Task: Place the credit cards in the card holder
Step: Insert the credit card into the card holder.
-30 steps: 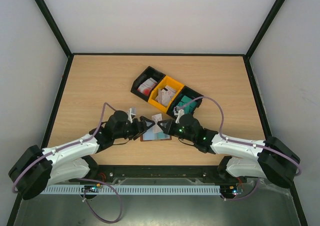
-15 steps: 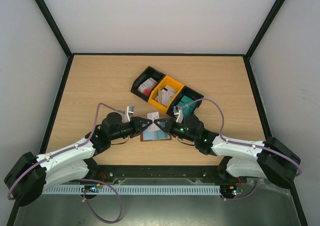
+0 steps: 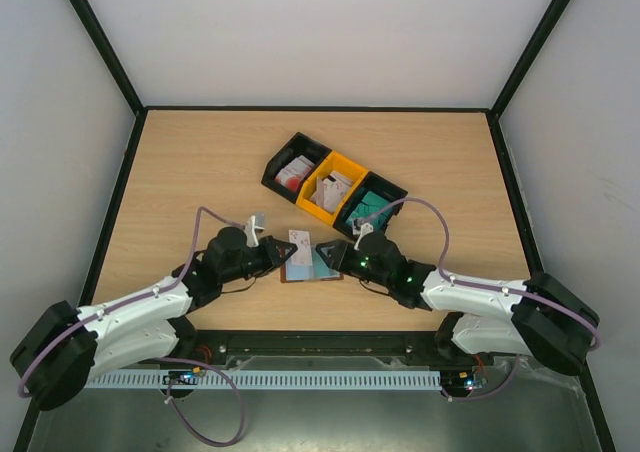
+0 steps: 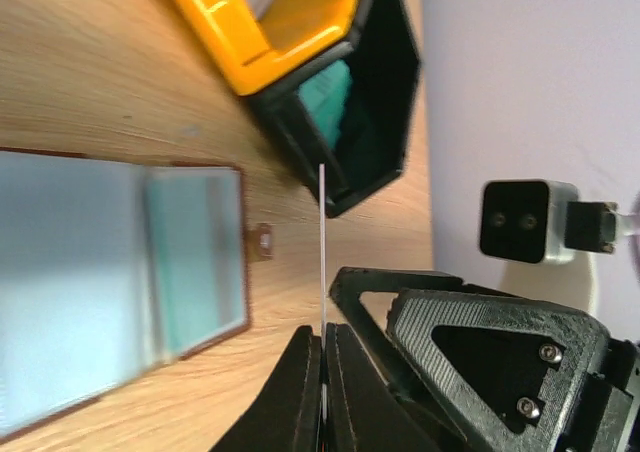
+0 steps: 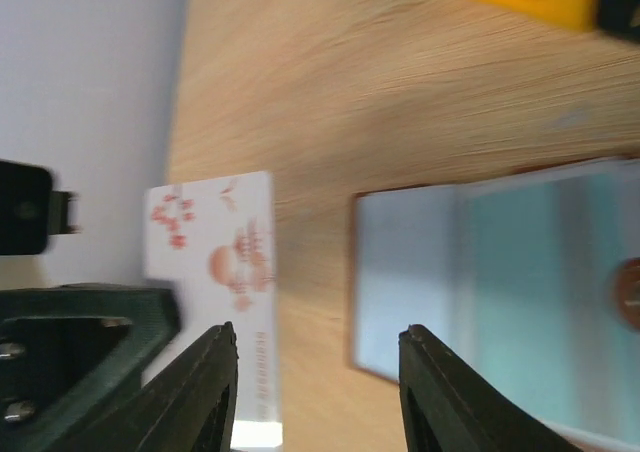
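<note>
One white credit card with red marks (image 3: 300,243) stands on edge just above the open card holder (image 3: 318,269), a brown wallet with pale blue pockets lying flat. My left gripper (image 3: 285,253) is shut on it; the left wrist view shows the card (image 4: 323,242) edge-on, pinched in that gripper (image 4: 323,362). My right gripper (image 3: 326,249) faces it from the right, open. In the right wrist view the card (image 5: 215,262) is ahead of the left finger of the right gripper (image 5: 320,332), and the card holder (image 5: 510,292) lies beyond.
Three joined bins stand behind the card holder: a black bin (image 3: 276,165) with white and red cards, a yellow bin (image 3: 317,196) with white cards, and a black bin (image 3: 397,192) with teal cards. Black-edged walls surround the wooden table (image 3: 200,162).
The left gripper has shut on the white card. The right gripper, shut on it before, has opened and let it go. The card now sits slightly left, over the wallet's left part.
</note>
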